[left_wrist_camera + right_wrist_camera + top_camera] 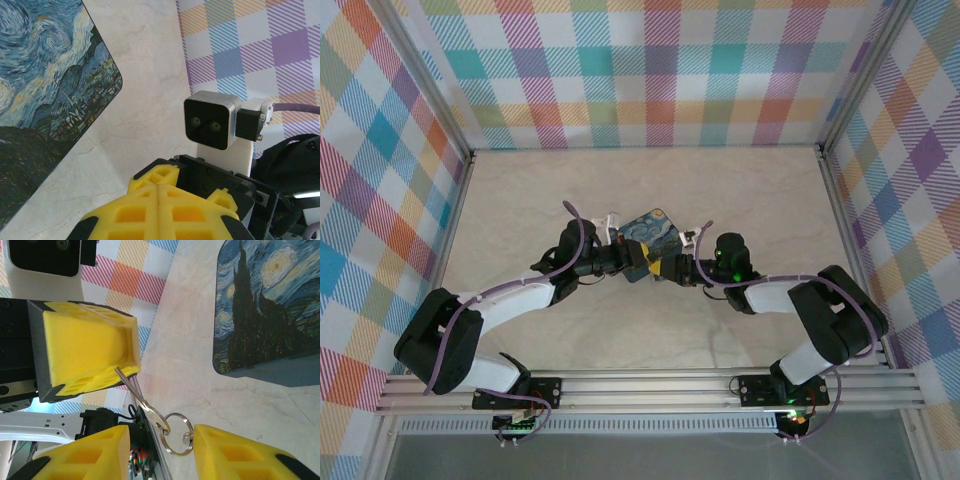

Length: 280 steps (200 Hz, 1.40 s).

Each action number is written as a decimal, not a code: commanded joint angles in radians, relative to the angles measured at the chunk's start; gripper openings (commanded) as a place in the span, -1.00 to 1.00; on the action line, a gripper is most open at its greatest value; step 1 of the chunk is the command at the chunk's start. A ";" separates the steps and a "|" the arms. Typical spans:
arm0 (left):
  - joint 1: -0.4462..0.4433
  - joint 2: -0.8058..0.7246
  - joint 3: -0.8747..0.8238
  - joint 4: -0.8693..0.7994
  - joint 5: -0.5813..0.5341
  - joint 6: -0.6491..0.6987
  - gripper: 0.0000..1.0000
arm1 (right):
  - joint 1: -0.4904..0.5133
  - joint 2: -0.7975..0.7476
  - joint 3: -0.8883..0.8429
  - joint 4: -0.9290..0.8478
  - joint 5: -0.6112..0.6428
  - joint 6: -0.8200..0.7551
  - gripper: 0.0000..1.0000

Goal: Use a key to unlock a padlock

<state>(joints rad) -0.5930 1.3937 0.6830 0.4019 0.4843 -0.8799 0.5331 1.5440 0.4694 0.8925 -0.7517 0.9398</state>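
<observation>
My left pincer [100, 357] is pressed together. The key [136, 392] juts from its tips, apparently pinched by the thin end. No padlock hides between those pads. My right pincer [161, 441] stands spread and faces the left one tip to tip, with the key's ring [176, 436] hanging in the mouth of its gap. The key's long axis slants from the left tips into that gap, so I judge the right pincer is nearer to close on the head.

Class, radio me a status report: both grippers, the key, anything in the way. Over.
Left gripper shut on tip of slim silvery metal key. Right gripper open, silvery key ring between its fingers. Blue-yellow painted rectangular tin close beside.
</observation>
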 commanded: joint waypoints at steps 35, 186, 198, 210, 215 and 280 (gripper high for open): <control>0.012 0.004 -0.013 0.056 -0.007 -0.022 -1.00 | 0.018 0.034 0.020 0.078 0.003 0.024 -0.30; -0.220 -0.054 0.025 -0.595 -0.478 0.218 -0.14 | -0.093 -0.143 0.141 -0.779 0.188 -0.271 -0.36; -0.260 0.028 0.076 -0.601 -0.515 0.241 -0.13 | -0.094 -0.137 0.149 -0.792 0.195 -0.276 -0.36; -0.288 0.098 0.123 -0.595 -0.546 0.249 -0.14 | -0.096 -0.142 0.145 -0.792 0.204 -0.272 -0.36; -0.293 0.124 0.140 -0.592 -0.552 0.250 -0.15 | -0.096 -0.146 0.142 -0.796 0.212 -0.271 -0.36; -0.312 0.313 0.275 -0.595 -0.639 0.303 -0.20 | -0.118 -0.171 0.080 -0.767 0.224 -0.260 -0.36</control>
<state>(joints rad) -0.8909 1.6588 0.9123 -0.1814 -0.0975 -0.6216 0.4244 1.3968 0.5735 0.1360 -0.5301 0.6971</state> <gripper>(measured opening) 0.398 0.319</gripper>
